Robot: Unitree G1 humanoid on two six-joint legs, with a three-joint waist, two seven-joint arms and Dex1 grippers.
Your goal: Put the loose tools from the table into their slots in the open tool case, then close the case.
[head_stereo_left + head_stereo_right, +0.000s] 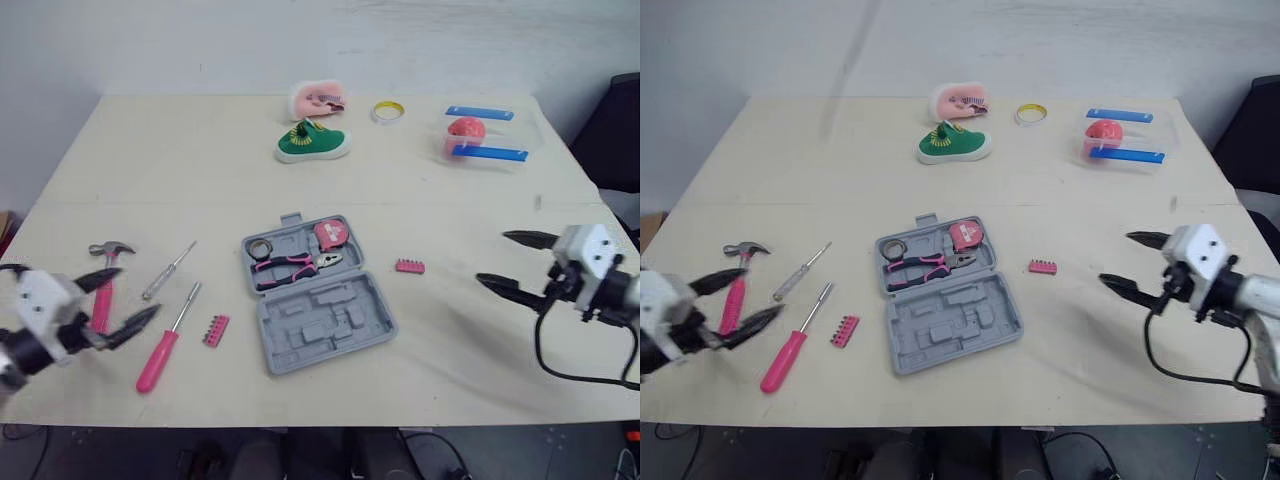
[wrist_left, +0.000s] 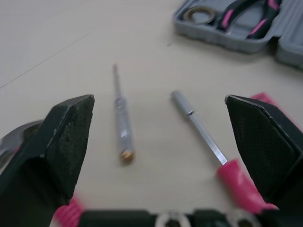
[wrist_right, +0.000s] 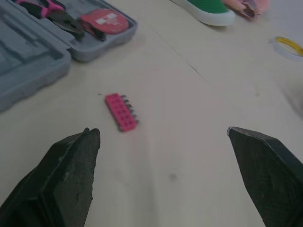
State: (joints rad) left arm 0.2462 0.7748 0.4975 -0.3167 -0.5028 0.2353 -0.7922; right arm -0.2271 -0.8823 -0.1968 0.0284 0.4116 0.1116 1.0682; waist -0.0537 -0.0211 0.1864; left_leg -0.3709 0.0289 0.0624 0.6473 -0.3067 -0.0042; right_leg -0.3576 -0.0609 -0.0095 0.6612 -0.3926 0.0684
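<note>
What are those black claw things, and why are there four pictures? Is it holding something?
The claws are a robot's two grippers, its hands. The wide pictures come from cameras on its head, looking down at a table. The left gripper and right gripper are both open, holding nothing. The close-up pictures come from cameras on its wrists: the left looks at a small screwdriver and a pink-handled screwdriver, the right at a pink bit holder. Also on the table: an open grey tool case with pliers inside, a hammer, another bit holder, and farther off a green shoe.
</note>
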